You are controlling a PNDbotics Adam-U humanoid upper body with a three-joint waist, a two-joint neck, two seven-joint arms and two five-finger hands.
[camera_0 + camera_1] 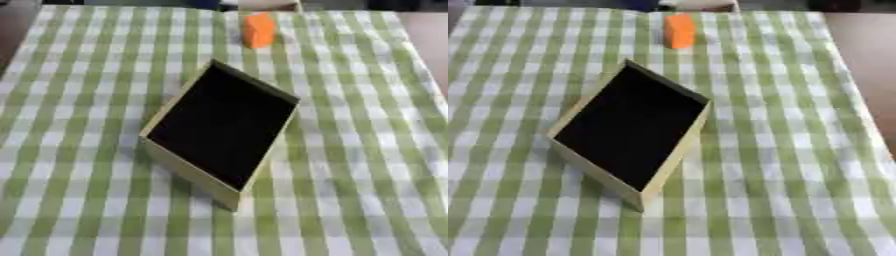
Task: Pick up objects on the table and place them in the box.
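Green-and-white checked cloth (367,150) covers most of the table in front of you, and only 2 things sit on it. Neither of your hands shows in either eye view, so you cannot tell from these pictures how open their fingers are or whether they hold anything; check that before you reach.

Your target, the orange block (258,30), stands upright near the far edge of the table, well apart from the box (188,175), with a strip of bare cloth between them. Your box sits mid-table, turned so 1 corner points toward you and another toward the block, and its dark inside looks empty as far as you can see.

Watch for these risks, as I judge them:

1. Reach. That block is far from you, so your arm will be well extended. A hand coming in low over the box could clip its far corner and slide the box on the cloth.
2. Tipping. This block stands taller than it is wide, so a finger that arrives first on 1 side could push it over or nudge it toward the far edge, where it may fall off the table.
3. Cloth drag. Fingertips pressing down may bunch the fabric and shift the block.
4. Release. Because the box is skewed, letting go too near a wall could leave the block perched on the rim or bounced outside.
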